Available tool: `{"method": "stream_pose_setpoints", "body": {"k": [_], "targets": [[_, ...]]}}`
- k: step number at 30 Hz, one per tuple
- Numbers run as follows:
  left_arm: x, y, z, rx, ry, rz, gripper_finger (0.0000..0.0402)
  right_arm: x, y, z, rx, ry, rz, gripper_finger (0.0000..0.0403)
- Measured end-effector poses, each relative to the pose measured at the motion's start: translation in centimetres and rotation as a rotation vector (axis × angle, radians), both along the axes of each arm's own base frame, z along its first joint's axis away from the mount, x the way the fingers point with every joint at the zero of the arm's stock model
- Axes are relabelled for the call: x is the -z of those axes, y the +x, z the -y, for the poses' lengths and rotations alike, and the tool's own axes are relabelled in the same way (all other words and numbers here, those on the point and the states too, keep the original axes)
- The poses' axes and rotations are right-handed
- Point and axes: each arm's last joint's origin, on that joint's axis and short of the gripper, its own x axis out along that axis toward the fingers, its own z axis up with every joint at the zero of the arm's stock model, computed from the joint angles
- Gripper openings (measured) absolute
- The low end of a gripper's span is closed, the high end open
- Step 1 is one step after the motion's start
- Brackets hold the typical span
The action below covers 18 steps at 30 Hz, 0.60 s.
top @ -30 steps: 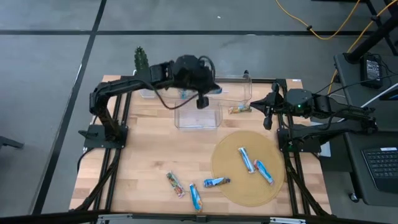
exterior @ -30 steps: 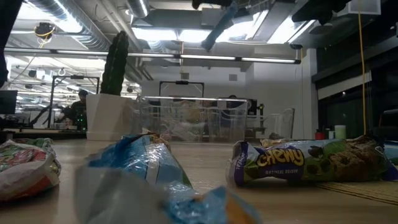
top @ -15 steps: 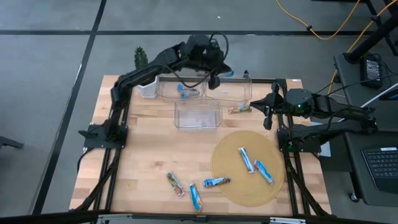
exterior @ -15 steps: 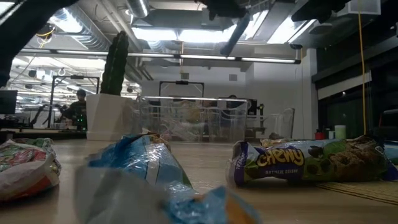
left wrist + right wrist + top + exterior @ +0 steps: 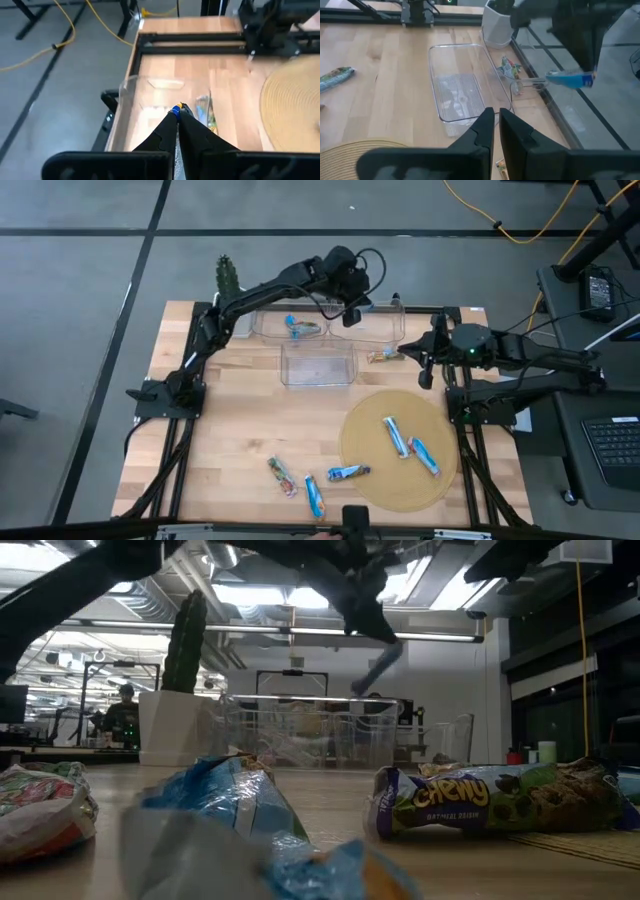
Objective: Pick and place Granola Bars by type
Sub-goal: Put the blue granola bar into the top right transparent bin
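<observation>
Blue bar (image 5: 568,79) – L gripper (image 5: 352,311)

From overhead we look down at a slant on the whole worktop (image 5: 240,410). From worktop height we look level across it, with wrappers very close to the lens. Each wrist camera looks forward along its own arm. All four views share the clear bins (image 5: 318,364).
</observation>
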Motion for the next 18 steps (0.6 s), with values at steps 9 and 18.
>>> {"method": "stream_pose_setpoints", "body": {"k": [9,18], "targets": [[3.9,1.3,-1.3,0.026,-0.058,-0.054,0.0001,0.8,1.4,0.1,-0.001,0.002,-0.06,0.0032],[6.0,1.5,-2.7,0.006,-0.08,-0.087,0.0001,0.7,1.5,0.1,-0.002,0.0,-0.049,0.0032]]}}
